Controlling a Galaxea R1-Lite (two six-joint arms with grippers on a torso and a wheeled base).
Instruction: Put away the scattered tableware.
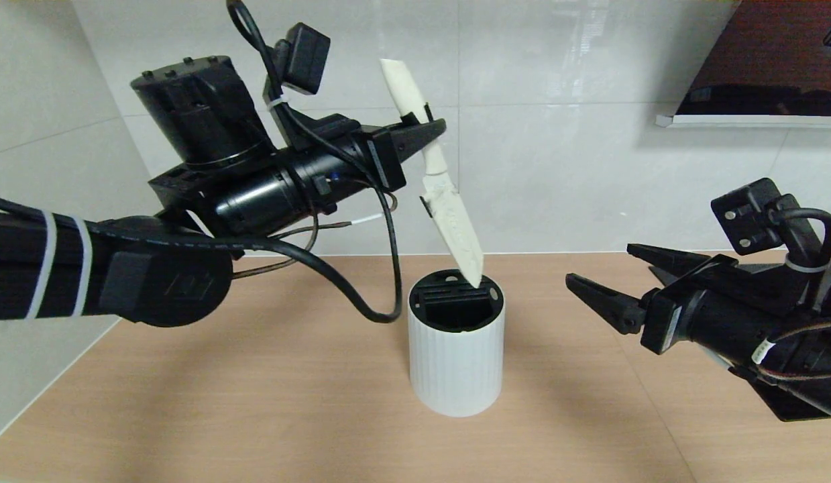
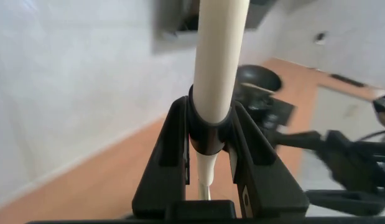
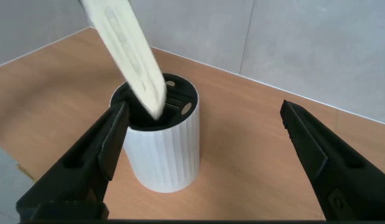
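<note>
White knife (image 1: pixel 455 228), one, pinched by left gripper (image 1: pixel 428 133), tip apparently touching one ribbed holder (image 1: pixel 455 369); right gripper (image 1: pixel 599 263) gapes empty.

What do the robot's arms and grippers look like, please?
The left arm and right arm are matte black with rounded housings. The left gripper and right gripper have tapering, pointed black fingers. Black cables loop outside, bound by white ties.

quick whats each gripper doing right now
Left gripper: closed on the white knife, tip at the holder top.
Right gripper: open, holding nothing.
</note>
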